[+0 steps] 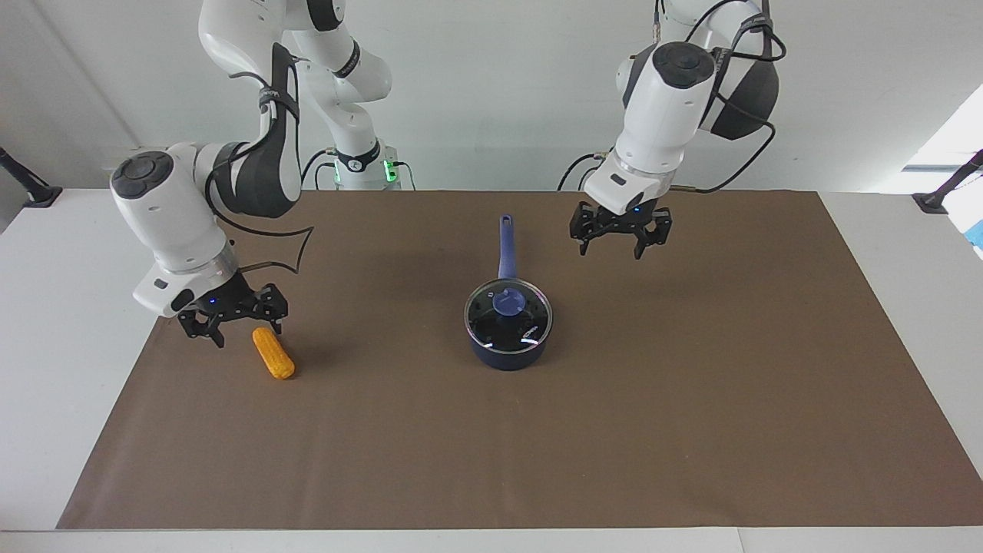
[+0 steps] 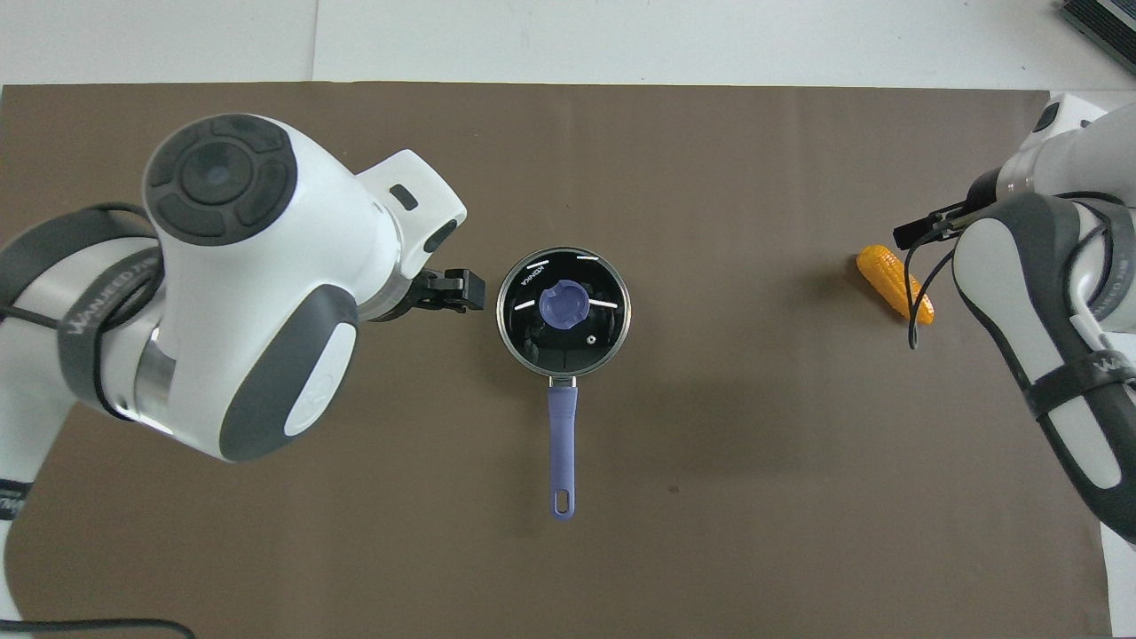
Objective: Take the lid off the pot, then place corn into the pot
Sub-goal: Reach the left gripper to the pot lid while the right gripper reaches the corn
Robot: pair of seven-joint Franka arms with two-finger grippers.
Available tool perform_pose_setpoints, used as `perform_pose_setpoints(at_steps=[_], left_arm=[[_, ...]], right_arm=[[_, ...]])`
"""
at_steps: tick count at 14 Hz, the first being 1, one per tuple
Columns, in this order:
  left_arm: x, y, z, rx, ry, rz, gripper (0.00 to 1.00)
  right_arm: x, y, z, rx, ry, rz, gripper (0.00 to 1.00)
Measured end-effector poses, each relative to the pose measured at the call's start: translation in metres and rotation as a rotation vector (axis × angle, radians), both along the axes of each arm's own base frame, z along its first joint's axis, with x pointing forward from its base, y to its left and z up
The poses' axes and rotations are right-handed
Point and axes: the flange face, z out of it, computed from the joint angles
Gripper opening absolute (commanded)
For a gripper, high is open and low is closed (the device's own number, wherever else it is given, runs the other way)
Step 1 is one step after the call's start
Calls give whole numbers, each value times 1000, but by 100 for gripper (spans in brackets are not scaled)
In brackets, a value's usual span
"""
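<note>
pot (image 1: 507, 349): small dark navy saucepan, sitting upright near the middle of the brown mat (image 1: 691, 430) that is covering the desk (image 1: 46, 384). its long blue handle (image 1: 505, 246) is lying straight along the mat and pointing toward the robots, the hanging hole at the robots' end.

lid (image 1: 508, 311): clear glass disc with metal rim, lying flat and seated on the pot's rim, its blue knob (image 1: 509, 302) sitting at the centre and facing up.

corn (image 1: 273, 352): yellow-orange cob, lying flat on the mat toward the right arm's end of the desk, well apart from the pot. its long axis is running aslant: one end is pointing toward the robots and the mat's edge, the opposite end away from the robots and toward the pot.

right hand (image 1: 230, 326): hanging well above the mat near the corn's end away from the robots, fingers pointing down and spread wide, gripping nothing; no fingertip is touching the cob.

left hand (image 1: 620, 243): hovering above the mat, beside the pot on the left arm's side, fingers pointing down and spread wide, empty.
</note>
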Motion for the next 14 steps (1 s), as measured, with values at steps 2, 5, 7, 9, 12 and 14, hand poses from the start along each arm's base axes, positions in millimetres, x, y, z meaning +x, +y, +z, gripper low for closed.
perform_pose_setpoints(at_steps=[2,5,7,9,12,14], left_arm=[[-3,-27,-22,3,9,28,100],[0,-50,-49,-6,-1,59,100],[-3,-62,-60,-7,-1,57,100],[-8,-76,-68,-8,-2,48,100],[-12,-92,-81,-11,-7,31,100],[-15,-107,-88,-8,-2,25,100]], right_arm=[[-6,-5,-27,-7,7,43,100],[-16,-18,-58,-12,46,108,100],[-21,-24,-77,-6,75,171,100],[-21,-24,-91,8,72,203,100],[-22,-21,-110,0,51,209,100],[-24,-21,-117,-1,52,209,100]])
